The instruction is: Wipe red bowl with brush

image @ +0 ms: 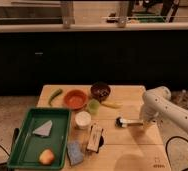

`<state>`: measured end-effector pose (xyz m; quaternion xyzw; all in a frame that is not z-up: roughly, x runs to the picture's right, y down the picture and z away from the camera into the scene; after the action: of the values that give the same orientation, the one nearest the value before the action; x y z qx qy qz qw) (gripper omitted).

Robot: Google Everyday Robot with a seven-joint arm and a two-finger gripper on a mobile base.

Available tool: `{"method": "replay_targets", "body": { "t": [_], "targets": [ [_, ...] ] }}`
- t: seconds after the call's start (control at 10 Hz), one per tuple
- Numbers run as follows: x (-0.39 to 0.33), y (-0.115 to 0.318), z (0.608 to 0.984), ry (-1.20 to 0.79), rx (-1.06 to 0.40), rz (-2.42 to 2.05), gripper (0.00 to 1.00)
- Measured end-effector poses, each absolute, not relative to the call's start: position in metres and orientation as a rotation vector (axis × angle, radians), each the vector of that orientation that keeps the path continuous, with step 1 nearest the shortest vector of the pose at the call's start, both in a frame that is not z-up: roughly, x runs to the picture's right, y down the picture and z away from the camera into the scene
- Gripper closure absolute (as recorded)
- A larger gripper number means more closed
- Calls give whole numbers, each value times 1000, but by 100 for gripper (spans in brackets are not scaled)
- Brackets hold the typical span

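Observation:
The red bowl sits on the wooden table toward the back, left of centre. The brush lies right of centre, its dark round head pointing left and its white handle running right. My gripper hangs from the white arm and is down at the right end of the brush handle, well to the right of the red bowl. The handle end is hidden by the gripper.
A dark bowl, pale green cup, yellow item and green vegetable surround the red bowl. A white cup, block scrubber and blue sponge lie in front. A green tray is at the left.

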<state>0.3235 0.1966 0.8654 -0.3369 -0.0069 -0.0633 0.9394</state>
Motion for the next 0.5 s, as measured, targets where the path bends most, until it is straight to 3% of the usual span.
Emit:
{"method": "replay_targets", "body": {
  "t": [0.3,0.5],
  "targets": [
    [323,194,865,-14,-688,-128,98],
    [327,193,862,-16,-687,-120,100]
  ]
}}
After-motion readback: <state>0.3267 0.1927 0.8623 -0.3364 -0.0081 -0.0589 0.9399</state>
